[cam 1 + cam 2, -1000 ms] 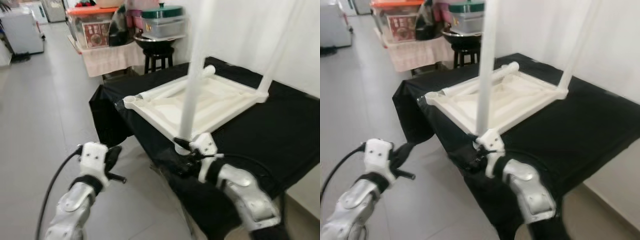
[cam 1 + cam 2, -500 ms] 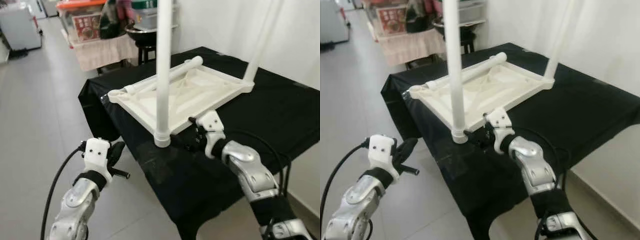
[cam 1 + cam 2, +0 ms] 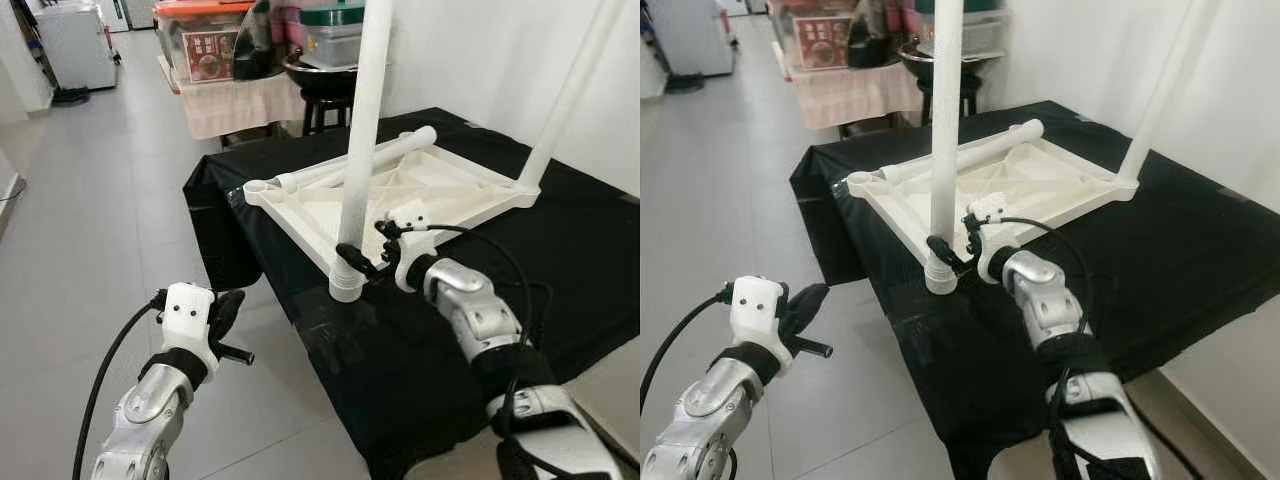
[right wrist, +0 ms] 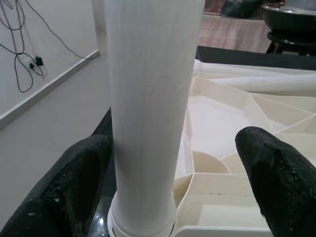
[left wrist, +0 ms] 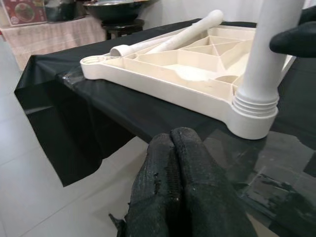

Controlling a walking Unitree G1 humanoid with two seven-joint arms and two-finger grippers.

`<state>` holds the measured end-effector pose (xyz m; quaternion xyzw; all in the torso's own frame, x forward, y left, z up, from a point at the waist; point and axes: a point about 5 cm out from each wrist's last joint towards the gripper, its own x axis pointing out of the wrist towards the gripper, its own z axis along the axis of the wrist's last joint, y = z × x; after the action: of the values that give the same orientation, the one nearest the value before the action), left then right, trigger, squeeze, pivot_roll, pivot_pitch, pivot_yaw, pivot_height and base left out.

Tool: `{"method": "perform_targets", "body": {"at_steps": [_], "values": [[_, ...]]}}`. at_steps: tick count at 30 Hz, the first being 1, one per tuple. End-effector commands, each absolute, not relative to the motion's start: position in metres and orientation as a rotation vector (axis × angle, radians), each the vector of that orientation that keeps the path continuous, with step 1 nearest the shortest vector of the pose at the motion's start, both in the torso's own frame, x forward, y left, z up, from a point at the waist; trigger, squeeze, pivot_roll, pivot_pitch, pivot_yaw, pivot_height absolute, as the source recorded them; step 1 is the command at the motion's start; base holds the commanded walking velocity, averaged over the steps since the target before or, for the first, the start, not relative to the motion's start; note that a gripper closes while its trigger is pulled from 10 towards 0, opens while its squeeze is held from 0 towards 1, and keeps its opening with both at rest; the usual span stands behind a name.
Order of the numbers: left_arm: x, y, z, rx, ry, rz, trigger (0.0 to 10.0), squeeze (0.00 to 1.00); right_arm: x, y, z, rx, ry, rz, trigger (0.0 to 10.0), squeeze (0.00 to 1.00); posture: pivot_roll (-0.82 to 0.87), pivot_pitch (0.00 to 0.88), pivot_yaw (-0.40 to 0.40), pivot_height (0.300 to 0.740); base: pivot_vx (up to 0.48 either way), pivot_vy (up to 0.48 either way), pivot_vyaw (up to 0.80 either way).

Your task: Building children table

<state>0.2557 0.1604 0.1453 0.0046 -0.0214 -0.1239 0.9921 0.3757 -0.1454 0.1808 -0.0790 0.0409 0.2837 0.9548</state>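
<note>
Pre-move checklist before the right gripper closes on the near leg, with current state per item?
1. Right gripper jaws open: ok, one finger on each side of the near table leg.
2. Leg centred between the jaws: not ok, it sits close to one finger and well off the other.
3. Near leg upright in its corner socket of the upturned tabletop: ok.
4. Leg threads fully seated: cannot tell; ridges show above the socket.
5. Left gripper out of the way: ok, jaws shut, off the table edge over the floor.
6. Loose leg lying across the tabletop frame, away from the grip: ok.
</note>
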Motion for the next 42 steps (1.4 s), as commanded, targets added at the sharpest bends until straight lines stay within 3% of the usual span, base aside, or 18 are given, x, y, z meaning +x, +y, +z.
{"method": "perform_targets", "body": {"at_steps": [1, 9, 17, 18, 20, 21, 39, 40, 41, 42], "values": [[0.254, 0.159, 0.145, 0.008, -0.039, -0.262, 10.0, 0.0, 0.376, -0.142, 0.18, -0.176, 0.082, 0.599, 10.0, 0.0, 0.0, 0.0, -0.018, 0.74, 0.0, 0.0, 0.0], [0.224, 0.131, 0.15, -0.089, -0.07, -0.662, 10.0, 0.0, 0.394, -0.137, 0.2, -0.159, 0.034, 0.731, 10.0, 0.0, 0.02, 0.0, -0.019, 0.74, 0.0, 0.0, 0.0], [0.218, 0.129, 0.148, -0.064, -0.052, -0.688, 10.0, 0.0, 0.396, -0.117, 0.206, -0.143, 0.03, 0.867, 10.0, 0.0, 0.05, 0.0, -0.025, 0.74, 0.0, 0.0, 0.0], [0.217, 0.131, 0.147, -0.051, -0.048, -0.674, 10.0, 0.0, 0.394, -0.114, 0.205, -0.154, 0.035, 0.916, 4.2, 0.0, 0.05, 0.0, -0.026, 0.74, 0.0, 0.0, 0.0], [0.216, 0.132, 0.147, -0.043, -0.046, -0.665, 10.0, 0.0, 0.393, -0.112, 0.205, -0.164, 0.039, 0.948, 4.2, 0.0, 0.05, 0.0, -0.026, 0.74, 0.0, 0.0, 0.0], [0.216, 0.133, 0.147, -0.034, -0.048, -0.646, 10.0, 0.0, 0.393, -0.111, 0.205, -0.165, 0.046, 0.968, 0.0, 0.0, 0.06, 0.001, -0.028, 0.74, 0.0, 0.0, 0.0], [0.219, 0.143, 0.145, -0.016, -0.06, -0.542, 10.0, 0.0, 0.395, -0.154, 0.192, -0.283, 0.148, 0.804, 0.0, 0.0, 0.04, 0.006, -0.051, 0.74, 0.0, 0.0, 0.0], [0.219, 0.143, 0.145, -0.011, -0.063, -0.536, 10.0, 0.0, 0.392, -0.164, 0.178, -0.263, 0.224, 0.706, 0.0, 0.0, 0.04, 0.002, -0.055, 0.74, 0.0, 0.0, 0.0], [0.221, 0.144, 0.145, -0.004, -0.066, -0.531, 10.0, 0.0, 0.375, -0.162, 0.158, -0.206, 0.237, 0.477, 0.0, 0.0, 0.04, 0.004, -0.045, 0.74, 0.0, 0.0, 0.0], [0.221, 0.144, 0.145, -0.004, -0.066, -0.531, 10.0, 0.0, 0.375, -0.162, 0.158, -0.206, 0.237, 0.477, 0.0, 0.0, 0.04, 0.004, -0.045, 0.74, 0.0, 0.0, 0.0]]}}
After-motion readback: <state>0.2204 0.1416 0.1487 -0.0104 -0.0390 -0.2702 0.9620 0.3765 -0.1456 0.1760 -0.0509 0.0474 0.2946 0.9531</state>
